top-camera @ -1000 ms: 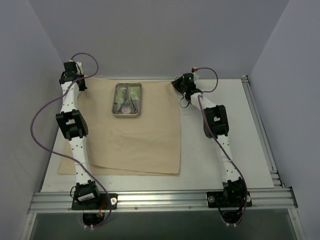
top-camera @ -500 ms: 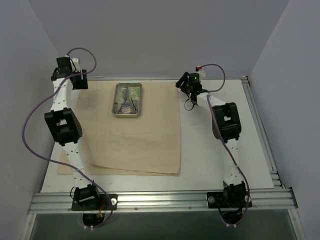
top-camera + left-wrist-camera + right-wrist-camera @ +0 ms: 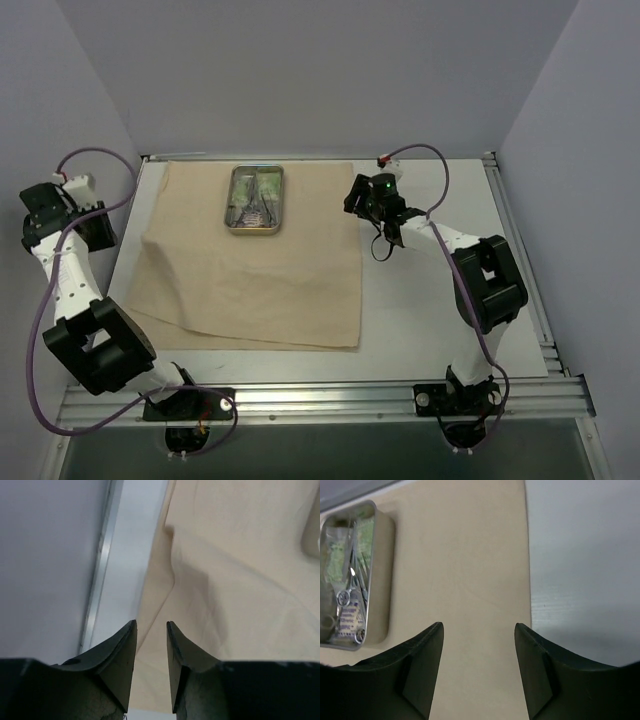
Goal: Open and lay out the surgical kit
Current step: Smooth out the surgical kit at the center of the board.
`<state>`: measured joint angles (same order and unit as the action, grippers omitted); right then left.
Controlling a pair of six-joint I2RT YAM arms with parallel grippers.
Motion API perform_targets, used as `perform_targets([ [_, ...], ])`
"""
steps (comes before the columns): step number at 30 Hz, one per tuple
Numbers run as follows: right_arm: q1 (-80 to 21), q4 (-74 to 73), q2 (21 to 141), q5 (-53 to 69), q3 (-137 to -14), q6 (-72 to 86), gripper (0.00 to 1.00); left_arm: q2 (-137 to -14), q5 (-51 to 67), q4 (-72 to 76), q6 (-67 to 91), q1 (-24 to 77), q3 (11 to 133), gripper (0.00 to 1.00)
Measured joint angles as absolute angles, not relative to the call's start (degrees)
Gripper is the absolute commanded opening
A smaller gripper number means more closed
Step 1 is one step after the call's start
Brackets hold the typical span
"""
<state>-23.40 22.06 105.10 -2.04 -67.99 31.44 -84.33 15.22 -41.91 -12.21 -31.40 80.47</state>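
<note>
**Cloth spread flat, tray resting on it**

While the beige cloth (image 3: 255, 265) is lying open across the table (image 3: 440, 300), the steel tray (image 3: 255, 200) is sitting on its far part, holding scissor-like instruments (image 3: 351, 597) and green packets (image 3: 366, 535). The left gripper (image 3: 151, 645) is hovering over the cloth's left edge, its fingers slightly apart and gripping nothing. The right gripper (image 3: 479, 640) is hanging above the cloth's right edge, spread wide and empty.
</note>
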Motion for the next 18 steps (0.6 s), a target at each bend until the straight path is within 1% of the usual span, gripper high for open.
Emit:
perform_targets([
  [3, -23.9, 20.6, 104.8, -0.8, -65.5, 31.2, 0.54, -86.7, 16.4, -44.5, -14.8, -34.9, 73.4, 0.40],
  [5, -24.0, 19.3, 104.8, -0.1, -64.2, 31.2, 0.54, -88.0, 16.8, -45.0, -16.1, -34.7, 68.5, 0.42],
  [8, -24.3, 17.9, 104.8, 0.5, -62.9, 31.2, 0.54, -88.6, 16.6, -45.2, -17.2, -34.2, 63.3, 0.42],
  [15, -25.2, 17.3, 104.9, 0.9, -62.7, 31.2, 0.54, -93.6, 13.4, -41.5, -18.3, -34.1, 62.4, 0.41],
  [18, -25.3, 16.8, 104.9, 0.8, -62.7, 31.2, 0.54, -94.7, 11.9, -39.4, -18.8, -34.1, 61.0, 0.44],
])
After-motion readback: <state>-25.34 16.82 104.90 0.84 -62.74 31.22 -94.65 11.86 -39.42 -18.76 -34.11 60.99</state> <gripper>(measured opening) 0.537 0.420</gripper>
